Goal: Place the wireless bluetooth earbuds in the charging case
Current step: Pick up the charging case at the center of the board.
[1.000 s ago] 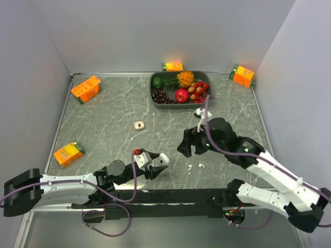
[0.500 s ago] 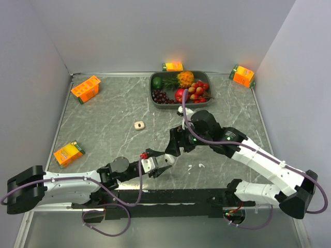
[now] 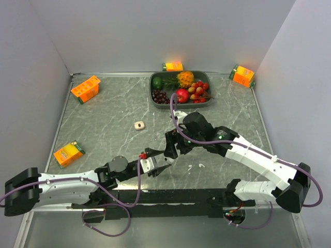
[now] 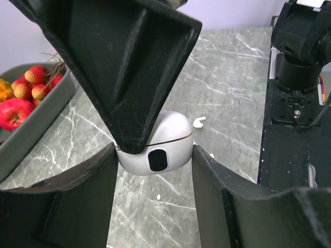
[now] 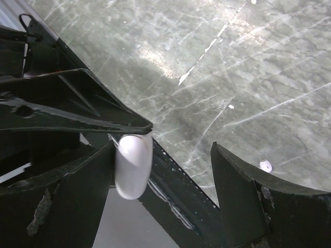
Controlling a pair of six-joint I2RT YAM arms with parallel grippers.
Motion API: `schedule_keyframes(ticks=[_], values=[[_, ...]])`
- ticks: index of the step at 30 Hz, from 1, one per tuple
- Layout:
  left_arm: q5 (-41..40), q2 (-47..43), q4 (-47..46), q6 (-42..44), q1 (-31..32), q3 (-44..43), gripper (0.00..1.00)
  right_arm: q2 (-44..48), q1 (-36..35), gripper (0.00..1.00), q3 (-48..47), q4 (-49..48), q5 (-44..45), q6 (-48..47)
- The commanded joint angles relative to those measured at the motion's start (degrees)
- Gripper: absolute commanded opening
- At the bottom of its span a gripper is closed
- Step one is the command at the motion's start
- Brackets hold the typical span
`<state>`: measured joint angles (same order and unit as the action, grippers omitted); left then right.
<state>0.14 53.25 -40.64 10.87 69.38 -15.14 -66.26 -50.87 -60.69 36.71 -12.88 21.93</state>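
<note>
The left gripper (image 4: 154,153) clamps the charging case (image 4: 166,130).
The right gripper (image 5: 163,151) reaches across, spread wide, touching the case; an earbud (image 4: 199,122) lies just beyond.

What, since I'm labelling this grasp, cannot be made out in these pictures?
1. Top external: the charging case is lost among both arms' jaws.
2. Left wrist: one jaw of the right gripper covers the case's top; contact there is unclear.
3. Right wrist: the case shows edge-on, its lid seam out of sight.
4. Top external: the small cream object mid-table is too small to identify.
</note>
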Motion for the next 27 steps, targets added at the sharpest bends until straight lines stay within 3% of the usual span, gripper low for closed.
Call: schedule_keyframes(ticks=[1, 27], values=[[0.0, -2.2, -0.8, 0.5, -0.1, -0.9, 0.01, 1.0, -0.2, 0.81, -1.4, 0.3, 2.2, -1.2], [-3.0, -5.4, 0.5, 0.2, -0.1, 0.5, 0.01, 4.5, -0.1, 0.82, -2.9, 2.2, 4.3, -0.4]])
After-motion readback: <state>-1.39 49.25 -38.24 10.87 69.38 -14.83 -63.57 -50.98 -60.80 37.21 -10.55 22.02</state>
